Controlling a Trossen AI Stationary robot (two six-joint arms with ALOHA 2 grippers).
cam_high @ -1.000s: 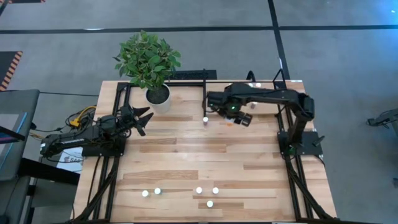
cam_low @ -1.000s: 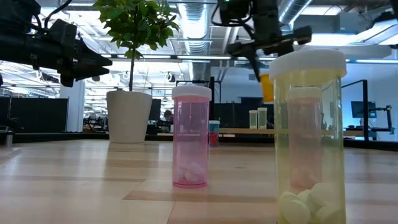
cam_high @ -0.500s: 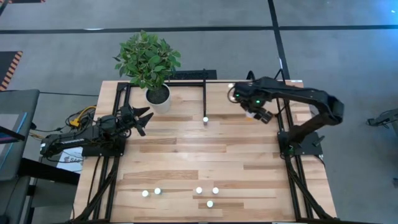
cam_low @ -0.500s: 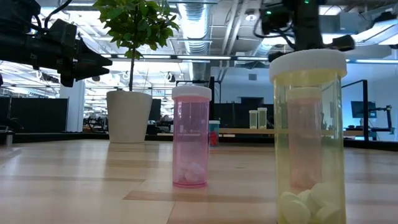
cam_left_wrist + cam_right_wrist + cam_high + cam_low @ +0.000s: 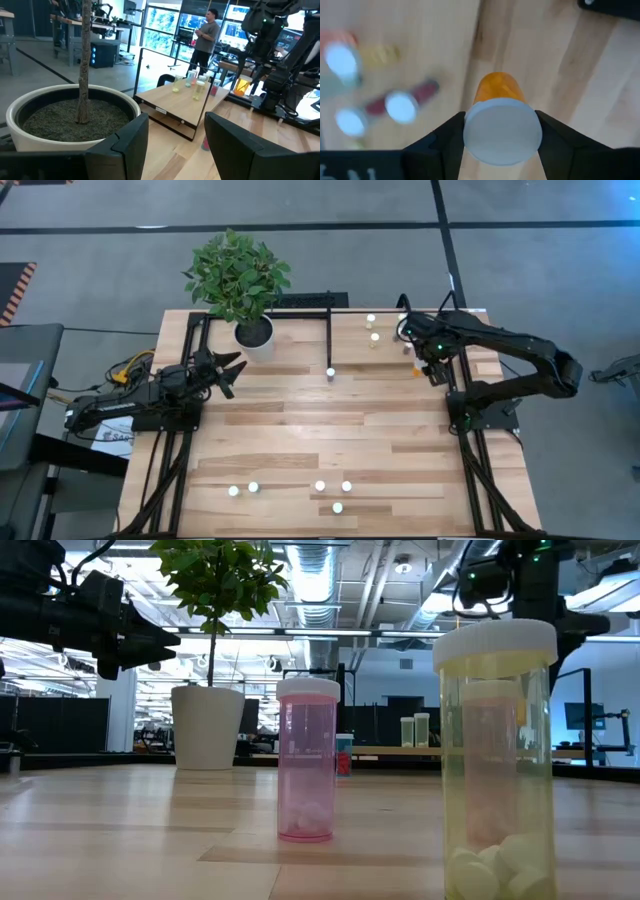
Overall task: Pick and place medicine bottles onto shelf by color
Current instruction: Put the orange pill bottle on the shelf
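High view: the right tool (image 5: 432, 358), clamped on an orange medicine bottle (image 5: 501, 116), has swung from mid-surface to the shelf (image 5: 350, 345) beside several bottles (image 5: 372, 328) there, ready for placing, while the left tool (image 5: 226, 370) waits open near the plant pot (image 5: 254, 335).

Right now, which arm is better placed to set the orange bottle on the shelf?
The right. Its gripper already holds the orange bottle just off the shelf's edge; the left gripper waits open by the plant pot.
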